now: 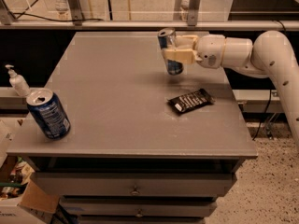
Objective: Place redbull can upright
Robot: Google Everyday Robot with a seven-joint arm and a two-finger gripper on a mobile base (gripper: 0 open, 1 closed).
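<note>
Because the task wants the can standing on its base, the gripper (177, 55) grasps the redbull can (167, 39) around its middle from the side. Its fingers are clamped against the can's body, which leaves both the silver top and the bottom end free. The can sits over the far right part of the table (117, 106), almost vertical with its top leaning a little to the left. Whether its base already touches the surface cannot be told. The white arm (264, 55) reaches in from the right edge, so the can hangs above bare tabletop. It is well apart from the black packet (190, 100) nearer the front and from the wider blue soda can (48, 114) at the front left corner. Judging from the slight lean, the can probably needs straightening before release.
</note>
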